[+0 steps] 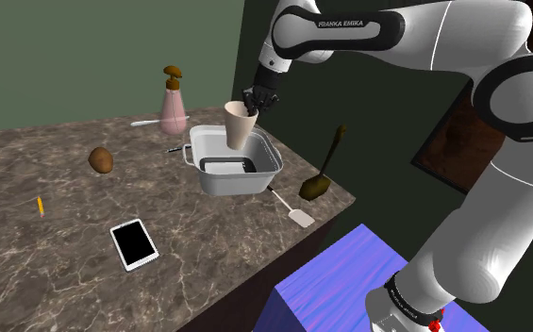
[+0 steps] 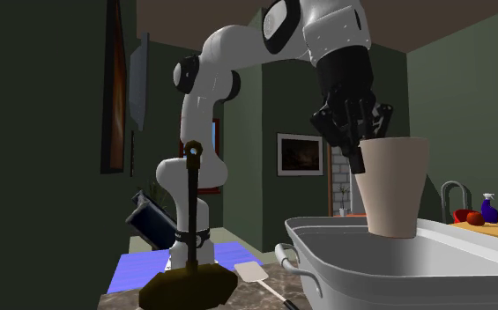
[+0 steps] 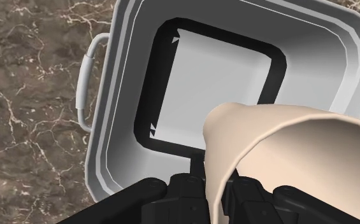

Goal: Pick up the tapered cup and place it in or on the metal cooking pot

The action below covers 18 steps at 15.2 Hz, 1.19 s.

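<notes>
**Q:** Which step of the task is in hand?

**A:** The placing step, as judged. The gripper (image 1: 253,106) is clamped on the tapered cup (image 1: 239,126); in the wrist view the cup's wall passes between the two black fingers near its rim. The cup hangs just below the fingers, mouth upward; the pick-up looks complete, the release not yet made.

**Q:** Where is the cup with respect to its goal?

**A:** The metal cooking pot (image 1: 255,181) lies directly beneath the gripper, its pale floor open under the hand. In the second exterior view the cup's narrow base stands at about the level of the pot's rim; whether the base touches the pot cannot be told, though it seems to hang free.

**Q:** What does the next move call for?

**A:** Probably a short, straight descent with the cup kept upright; then the fingers part, and the hand rises without catching the rim. A narrow base may tip if let go too high.

**Q:** How is the arm posed?

**A:** The arm (image 1: 500,170) rises from the stand (image 1: 344,283) with its elbow high; the forearm reaches out over the marble counter (image 1: 47,255), and the wrist bends so that the hand points down at the pot, slightly tilted.
</notes>
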Tool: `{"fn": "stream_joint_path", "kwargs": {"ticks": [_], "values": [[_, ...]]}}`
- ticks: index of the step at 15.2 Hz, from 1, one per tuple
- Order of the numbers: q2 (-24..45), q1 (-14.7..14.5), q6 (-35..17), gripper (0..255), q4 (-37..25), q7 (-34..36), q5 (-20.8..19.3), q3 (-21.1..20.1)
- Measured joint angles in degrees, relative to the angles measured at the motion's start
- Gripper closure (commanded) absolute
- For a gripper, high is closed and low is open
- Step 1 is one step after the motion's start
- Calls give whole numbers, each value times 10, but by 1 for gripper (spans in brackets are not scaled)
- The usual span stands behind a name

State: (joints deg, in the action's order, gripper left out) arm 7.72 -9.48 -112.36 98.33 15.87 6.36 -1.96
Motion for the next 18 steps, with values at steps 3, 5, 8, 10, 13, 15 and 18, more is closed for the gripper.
{"fn": "stream_joint_path", "kwargs": {"ticks": [3, 5, 8, 10, 13, 15, 18], "values": [[0, 0, -1, 255, 1, 0, 0, 0], [0, 0, -1, 0, 1, 0, 0, 0], [0, 0, -1, 0, 1, 0, 0, 0], [0, 0, -1, 0, 1, 0, 0, 0], [-5, 2, 40, 0, -36, 1, -1, 2], [-9, 3, 59, 0, -51, 2, -1, 2], [-12, 4, 67, 0, -56, 1, -1, 3]]}}
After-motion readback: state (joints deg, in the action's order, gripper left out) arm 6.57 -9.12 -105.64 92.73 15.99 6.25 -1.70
